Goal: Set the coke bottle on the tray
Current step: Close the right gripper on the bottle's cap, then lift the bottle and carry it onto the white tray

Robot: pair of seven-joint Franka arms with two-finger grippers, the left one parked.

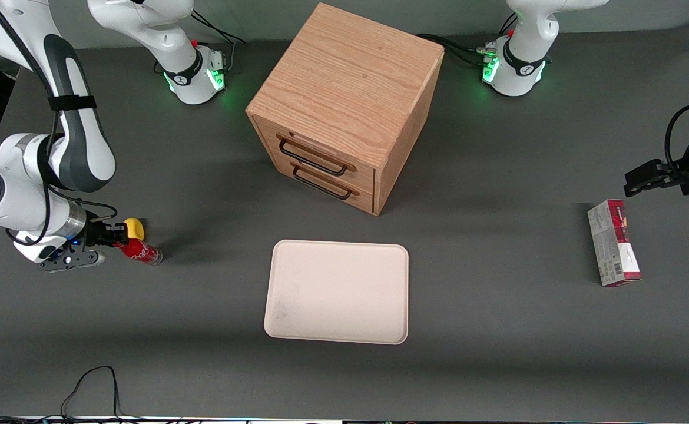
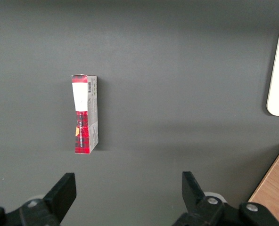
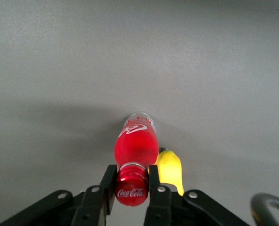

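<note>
The gripper [image 3: 131, 186] clamps the cap end of the bottle [image 3: 135, 146], which sticks out ahead of its fingers down toward the table [image 1: 497, 330]. A yellow lump [image 3: 169, 170] sits just beside the gripper, and the tray [image 1: 337, 291] lies well apart from it, near the middle of the table.

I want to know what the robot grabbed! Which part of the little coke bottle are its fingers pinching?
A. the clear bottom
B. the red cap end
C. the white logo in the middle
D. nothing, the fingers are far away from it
B: in the right wrist view the gripper has a finger on each side of the red cap of the coke bottle, which lies beside the yellow lemon-like lump.
</note>
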